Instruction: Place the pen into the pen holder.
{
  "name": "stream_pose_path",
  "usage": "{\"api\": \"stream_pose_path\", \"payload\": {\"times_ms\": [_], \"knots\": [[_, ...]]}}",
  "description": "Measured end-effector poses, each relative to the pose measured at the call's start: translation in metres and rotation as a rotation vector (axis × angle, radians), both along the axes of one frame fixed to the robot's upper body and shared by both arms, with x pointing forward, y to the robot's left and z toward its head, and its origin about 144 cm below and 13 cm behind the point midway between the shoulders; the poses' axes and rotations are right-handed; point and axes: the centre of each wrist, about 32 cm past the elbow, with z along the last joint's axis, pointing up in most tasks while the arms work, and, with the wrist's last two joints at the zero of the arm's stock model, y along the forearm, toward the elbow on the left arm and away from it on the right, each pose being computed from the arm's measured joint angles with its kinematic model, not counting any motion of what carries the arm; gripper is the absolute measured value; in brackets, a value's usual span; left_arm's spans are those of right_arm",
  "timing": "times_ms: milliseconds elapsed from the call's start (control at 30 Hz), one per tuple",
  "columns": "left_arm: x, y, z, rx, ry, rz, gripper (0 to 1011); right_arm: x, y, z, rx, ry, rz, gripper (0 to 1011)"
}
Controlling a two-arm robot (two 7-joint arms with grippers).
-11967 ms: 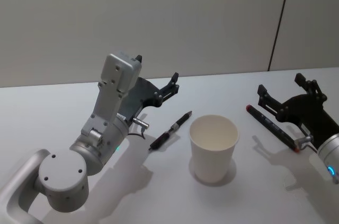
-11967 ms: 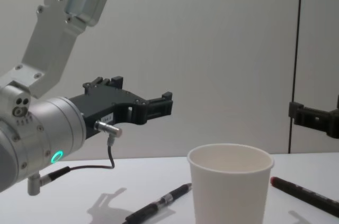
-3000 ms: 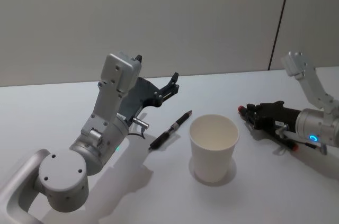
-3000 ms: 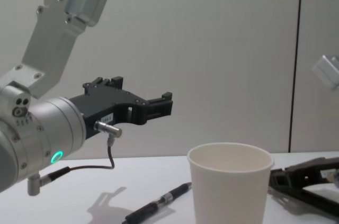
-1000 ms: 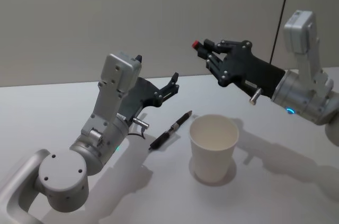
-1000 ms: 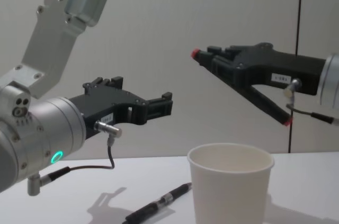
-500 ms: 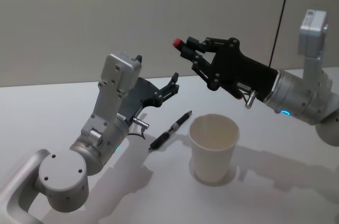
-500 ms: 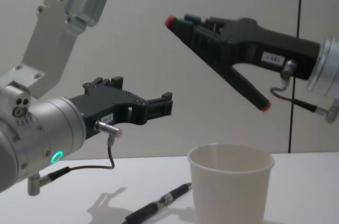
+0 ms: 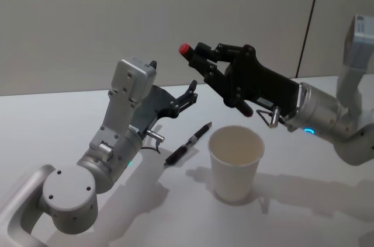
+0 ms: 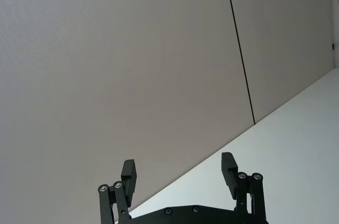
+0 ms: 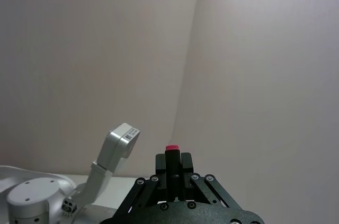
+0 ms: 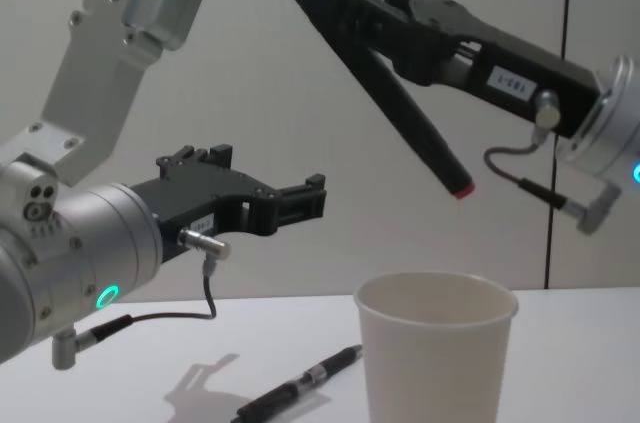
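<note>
moved closer, the right end effector (image 9: 203, 59) grips the red-tipped pen (image 12: 410, 118) tight, tilted above the pen holder (image 9: 236, 162) on the surface (image 9: 58, 118). left end effector (image 9: 191, 91) hangs open at its eleven o'clock.

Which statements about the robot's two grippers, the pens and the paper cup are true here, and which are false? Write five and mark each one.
1. The right gripper holds a red-tipped pen in the air, higher than the paper cup. True.
2. A pen stands inside the paper cup. False: the cup has no pen in it.
3. A black pen lies on the table to the cup's left. True.
4. The left gripper has its fingers shut on the black pen. False: its fingers are open in the air and hold nothing.
5. The cup lies on its side. False: it stands upright.
</note>
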Motion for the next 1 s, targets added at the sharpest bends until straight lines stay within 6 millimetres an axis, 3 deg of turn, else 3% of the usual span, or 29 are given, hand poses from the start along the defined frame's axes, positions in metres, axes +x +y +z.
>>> {"api": "stream_pose_path", "payload": {"times_ms": [600, 1000], "knots": [[0.000, 0.000, 0.000, 0.000, 0.000, 0.000, 1001, -0.002, -0.009, -0.042, 0.108, 0.104, 0.061, 157], [0.000, 0.000, 0.000, 0.000, 0.000, 0.000, 1001, 0.002, -0.005, -0.054, 0.163, 0.118, 0.099, 157]]}}
